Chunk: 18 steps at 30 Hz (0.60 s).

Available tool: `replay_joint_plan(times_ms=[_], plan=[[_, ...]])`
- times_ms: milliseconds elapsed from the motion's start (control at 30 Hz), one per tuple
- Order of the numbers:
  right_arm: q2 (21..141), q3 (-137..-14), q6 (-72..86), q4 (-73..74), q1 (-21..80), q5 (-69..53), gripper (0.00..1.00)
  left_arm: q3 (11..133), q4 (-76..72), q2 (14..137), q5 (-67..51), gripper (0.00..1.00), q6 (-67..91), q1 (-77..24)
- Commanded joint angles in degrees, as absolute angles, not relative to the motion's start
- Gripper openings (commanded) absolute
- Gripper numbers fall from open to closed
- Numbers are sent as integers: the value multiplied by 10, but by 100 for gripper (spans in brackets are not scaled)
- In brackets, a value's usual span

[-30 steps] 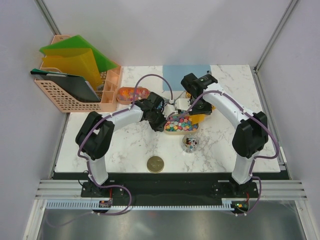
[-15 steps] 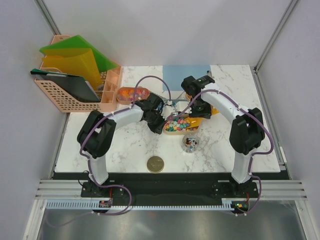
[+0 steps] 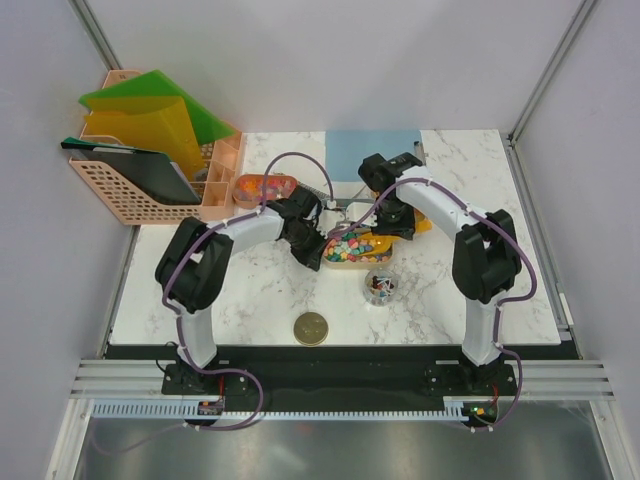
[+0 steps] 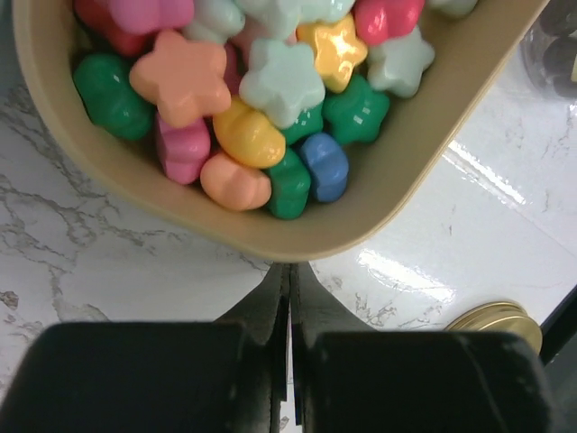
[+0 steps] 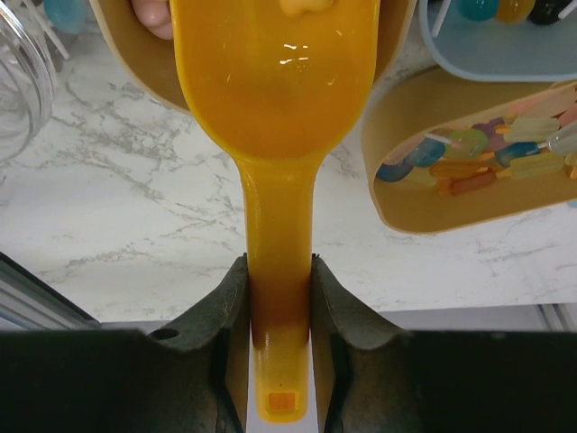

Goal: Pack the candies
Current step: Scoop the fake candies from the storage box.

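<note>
Pastel star-shaped candies (image 4: 270, 90) fill a tan oval tray (image 4: 433, 171) at the table's middle (image 3: 350, 247). My left gripper (image 4: 290, 271) is shut with nothing between its fingers, and its tips touch the tray's near rim; from above it sits at the tray's left end (image 3: 318, 244). My right gripper (image 5: 279, 280) is shut on the handle of the orange scoop (image 5: 279, 90), whose bowl reaches over the tray's edge. The top view has that gripper (image 3: 392, 216) just right of the tray. A second tan tray (image 5: 469, 194) holds orange and mixed candies.
A glass jar (image 3: 380, 287) with a few wrapped pieces stands in front of the tray, and a gold lid (image 3: 311, 328) lies nearer the front edge. Another candy tray (image 3: 263, 186) sits back left by a peach basket (image 3: 150, 205) of folders. A blue container (image 3: 372, 150) lies at the back.
My right arm has come down with the scoop, its bowl over the pastel tray. The tray and my left gripper have shifted slightly left.
</note>
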<state>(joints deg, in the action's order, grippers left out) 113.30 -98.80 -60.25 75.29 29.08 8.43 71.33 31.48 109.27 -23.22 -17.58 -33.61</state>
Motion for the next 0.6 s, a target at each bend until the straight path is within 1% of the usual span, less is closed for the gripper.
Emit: replay_joint_plan(times_ms=[0, 167, 367, 567], plan=[[1147, -969, -587, 686, 308, 40, 0, 730, 251, 1066, -307, 2, -147, -317], [1140, -963, -583, 677, 308, 33, 0, 705, 250, 1021, -322, 2, -163, -276], [1140, -964, -581, 666, 308, 26, 0, 675, 243, 991, -314, 2, -165, -259], [1160, -990, -571, 670, 308, 29, 0, 664, 209, 1019, -307, 2, -123, -258]])
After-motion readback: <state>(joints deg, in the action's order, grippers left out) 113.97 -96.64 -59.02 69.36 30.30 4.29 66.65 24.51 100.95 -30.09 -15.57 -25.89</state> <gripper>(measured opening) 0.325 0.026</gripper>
